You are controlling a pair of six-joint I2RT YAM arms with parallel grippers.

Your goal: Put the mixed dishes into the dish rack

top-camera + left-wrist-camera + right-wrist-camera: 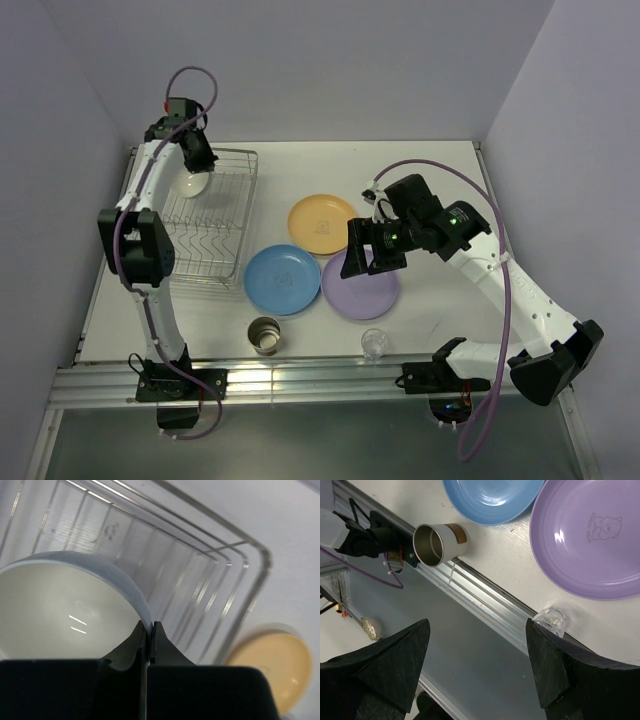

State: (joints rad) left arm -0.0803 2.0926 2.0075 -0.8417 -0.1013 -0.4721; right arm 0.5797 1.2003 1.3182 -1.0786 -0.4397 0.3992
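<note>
Slippage is the worry: the left gripper (149,630) is pinched on the thin rim of the white bowl (60,610), with the dish rack (240,595) just below it, and a tilted release could let the bowl roll. The right gripper (477,652) hangs spread apart, with the purple plate (590,545) below and ahead.

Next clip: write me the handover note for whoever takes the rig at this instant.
Left gripper: shut on the white bowl rim, over the far end of the dish rack; whether the bowl rests there is unclear.
Right gripper: open, empty, above the purple plate.
Also on the table: blue plate, yellow-orange plate, cup, glass.
Done: nothing released in the rack.
Left: set the bowl, then load the other five.
</note>
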